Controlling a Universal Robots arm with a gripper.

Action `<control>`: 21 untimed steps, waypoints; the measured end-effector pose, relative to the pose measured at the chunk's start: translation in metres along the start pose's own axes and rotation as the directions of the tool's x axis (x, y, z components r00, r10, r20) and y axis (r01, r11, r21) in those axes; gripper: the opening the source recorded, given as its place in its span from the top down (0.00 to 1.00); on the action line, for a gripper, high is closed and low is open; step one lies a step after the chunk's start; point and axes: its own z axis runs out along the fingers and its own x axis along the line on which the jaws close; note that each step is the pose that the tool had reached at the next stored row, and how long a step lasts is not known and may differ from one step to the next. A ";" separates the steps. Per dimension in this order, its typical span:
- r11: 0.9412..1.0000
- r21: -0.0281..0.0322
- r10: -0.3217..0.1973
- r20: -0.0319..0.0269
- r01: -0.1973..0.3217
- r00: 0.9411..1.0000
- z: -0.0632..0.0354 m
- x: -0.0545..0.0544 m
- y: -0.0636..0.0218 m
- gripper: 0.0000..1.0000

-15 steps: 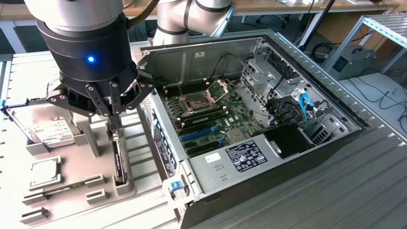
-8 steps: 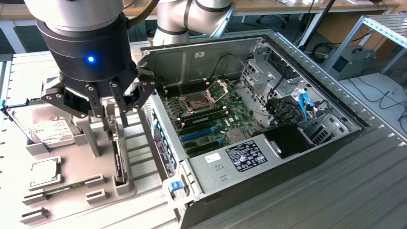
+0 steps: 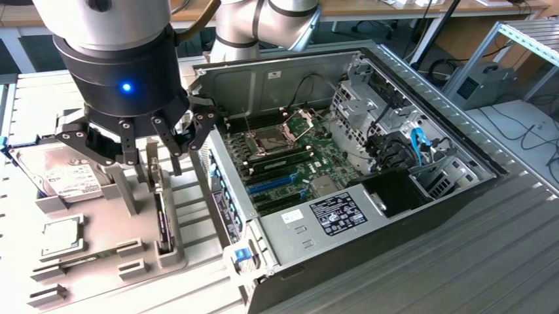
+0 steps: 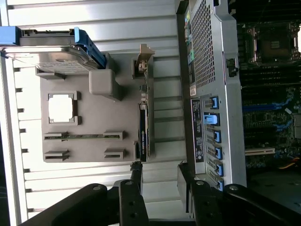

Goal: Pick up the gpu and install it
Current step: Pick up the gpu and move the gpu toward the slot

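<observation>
The gpu (image 3: 162, 216) stands on edge in a slot of the grey holder (image 3: 188, 196) beside the computer case, its silver bracket end pointing up toward the arm. In the wrist view the gpu (image 4: 144, 132) is a thin dark strip, with the bracket nearer the hard drive. My gripper (image 3: 156, 158) hangs just above the card's bracket end. It is open, with nothing between its black fingers (image 4: 136, 175). From the wrist, the gripper (image 4: 161, 176) sits slightly off the card's line, toward the case.
The open computer case (image 3: 367, 196) lies at the exterior view's right, its motherboard (image 3: 288, 163) and blue slots exposed. On the holder are a hard drive (image 3: 65, 178), a processor (image 3: 57, 237) and a memory stick (image 3: 88, 258). The surface below is ribbed metal table (image 3: 489, 261).
</observation>
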 end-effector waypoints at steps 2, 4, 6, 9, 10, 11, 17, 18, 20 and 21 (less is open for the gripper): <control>1.000 0.000 0.000 0.000 0.000 1.000 0.0030 0.000 0.0002 0.56; 1.000 0.000 0.000 0.000 0.000 1.000 0.0057 0.000 0.0009 0.56; 1.000 0.000 0.000 0.000 0.000 1.000 0.0089 0.000 0.0028 0.56; 1.000 0.000 0.000 0.000 0.000 1.000 0.0137 0.001 0.0070 0.56; 1.000 0.000 0.000 0.000 0.000 1.000 0.0154 0.001 0.0080 0.56; 1.000 0.000 0.000 0.000 0.000 1.000 0.0174 0.001 0.0088 0.56; 1.000 0.000 0.000 0.000 0.000 1.000 0.0287 0.002 0.0101 0.56; 1.000 0.000 0.000 0.000 0.000 1.000 0.0306 0.003 0.0101 0.56; 1.000 0.000 0.000 0.000 0.000 1.000 0.0356 0.003 0.0099 0.56; 1.000 0.000 0.000 0.000 0.000 1.000 0.0374 0.003 0.0098 0.56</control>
